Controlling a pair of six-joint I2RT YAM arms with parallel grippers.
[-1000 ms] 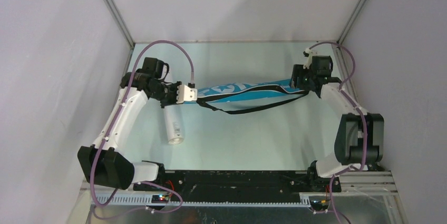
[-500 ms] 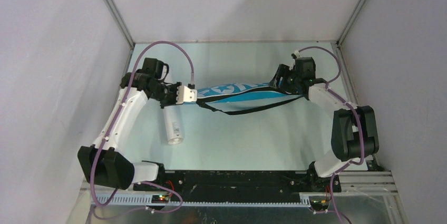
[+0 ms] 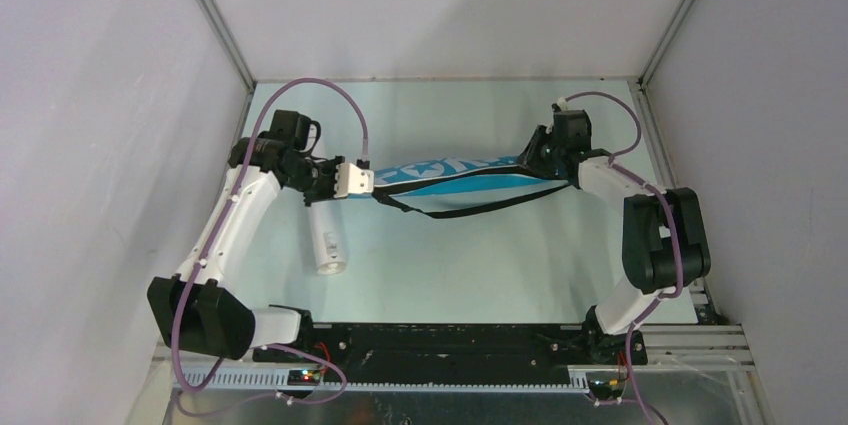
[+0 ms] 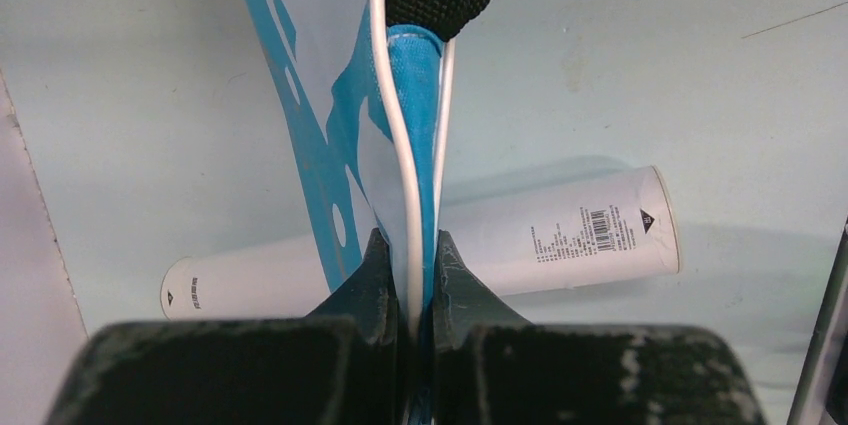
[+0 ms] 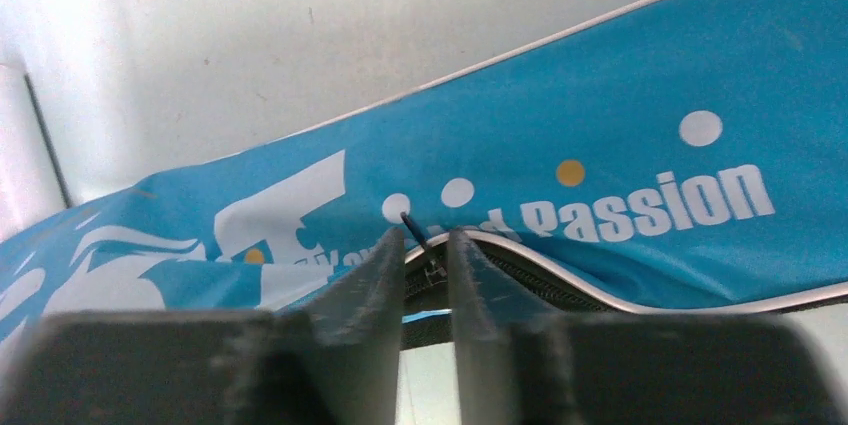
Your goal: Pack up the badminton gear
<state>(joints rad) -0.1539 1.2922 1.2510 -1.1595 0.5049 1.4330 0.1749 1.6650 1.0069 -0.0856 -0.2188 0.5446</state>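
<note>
Blue bag (image 3: 450, 173) stretched across the worktop (image 3: 450, 275)
Left gripper (image 4: 408, 245) is clamped on the bag's left end, mid-frame; right gripper (image 5: 425, 233) has its jaws narrowly apart astride the zip pull (image 5: 420, 243), hold unclear; white tube (image 3: 328, 240) lies lower left.

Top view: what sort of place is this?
Probably a robot lab work cell: plain grey panels wall in a pale table, a left arm and right arm are bolted along its near edge, handling a blue bag.
</note>
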